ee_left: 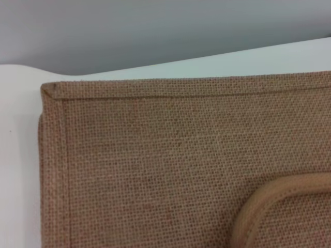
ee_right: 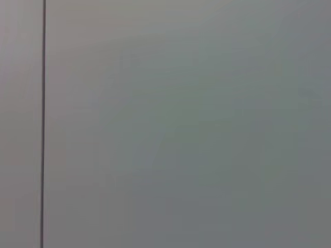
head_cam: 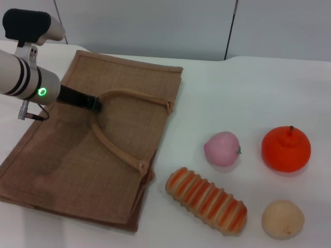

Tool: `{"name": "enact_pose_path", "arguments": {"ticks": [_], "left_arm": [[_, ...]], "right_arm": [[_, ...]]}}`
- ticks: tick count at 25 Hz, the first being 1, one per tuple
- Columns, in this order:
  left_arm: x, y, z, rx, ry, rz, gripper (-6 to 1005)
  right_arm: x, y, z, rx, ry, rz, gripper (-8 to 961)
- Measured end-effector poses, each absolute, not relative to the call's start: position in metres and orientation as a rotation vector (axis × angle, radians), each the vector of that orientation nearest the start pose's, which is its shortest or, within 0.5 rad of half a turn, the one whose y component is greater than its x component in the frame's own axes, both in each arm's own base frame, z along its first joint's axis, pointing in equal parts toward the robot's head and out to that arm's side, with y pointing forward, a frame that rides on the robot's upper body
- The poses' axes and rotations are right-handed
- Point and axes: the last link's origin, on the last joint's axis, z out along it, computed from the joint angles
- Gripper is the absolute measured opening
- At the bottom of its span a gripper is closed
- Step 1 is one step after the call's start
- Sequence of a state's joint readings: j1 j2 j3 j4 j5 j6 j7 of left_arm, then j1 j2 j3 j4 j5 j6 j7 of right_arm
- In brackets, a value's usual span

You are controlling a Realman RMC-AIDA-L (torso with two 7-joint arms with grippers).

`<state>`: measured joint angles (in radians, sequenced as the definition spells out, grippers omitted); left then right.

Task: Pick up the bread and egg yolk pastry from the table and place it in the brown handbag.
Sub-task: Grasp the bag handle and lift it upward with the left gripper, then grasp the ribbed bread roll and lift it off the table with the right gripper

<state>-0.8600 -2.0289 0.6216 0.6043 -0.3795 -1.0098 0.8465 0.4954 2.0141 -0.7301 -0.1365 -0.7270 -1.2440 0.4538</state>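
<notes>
The brown handbag (head_cam: 62, 160) lies flat on the left of the white table, its tan strap handle (head_cam: 116, 147) looped on top. The striped orange-and-cream bread (head_cam: 206, 200) lies at the front centre, right of the bag. The pale tan egg yolk pastry (head_cam: 282, 219) sits at the front right. My left gripper (head_cam: 94, 103) reaches in from the upper left, its black tip at the far bend of the strap. The left wrist view shows the bag's burlap (ee_left: 155, 165) close up and a piece of strap (ee_left: 269, 206). My right gripper is out of view.
A pink peach-like ball (head_cam: 222, 149) and a bright orange fruit (head_cam: 286, 149) with a stem sit behind the bread and pastry. A grey wall stands behind the table. The right wrist view shows only a grey wall panel.
</notes>
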Motion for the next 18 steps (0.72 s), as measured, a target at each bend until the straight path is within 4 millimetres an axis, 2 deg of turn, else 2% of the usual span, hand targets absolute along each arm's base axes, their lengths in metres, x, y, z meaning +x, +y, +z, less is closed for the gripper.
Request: {"name": "enact_pose_path", "arguments": {"ticks": [1, 6, 9, 14, 18], "left_arm": [[-0.276, 0.439, 0.022, -2.169, -1.260, 0.074, 130], [-0.276, 0.439, 0.021, -2.153, -1.272, 0.009, 127], [-0.276, 0.438, 0.023, -2.147, -1.270, -0.113, 126], [-0.272, 0.428, 0.033, -2.172, -1.233, -0.439, 125], [-0.266, 0.412, 0.047, -2.195, -1.103, -0.741, 124]], "right_arm": [[0.334, 0.360, 0.065, -1.536, 0.466, 0.831, 859], [0.335, 0.360, 0.064, -1.539, 0.466, 0.830, 859], [0.334, 0.360, 0.062, -1.551, 0.465, 0.829, 859], [0.328, 0.360, 0.052, -1.639, 0.457, 0.828, 858], [0.319, 0.364, 0.044, -1.781, 0.468, 0.856, 857]]}}
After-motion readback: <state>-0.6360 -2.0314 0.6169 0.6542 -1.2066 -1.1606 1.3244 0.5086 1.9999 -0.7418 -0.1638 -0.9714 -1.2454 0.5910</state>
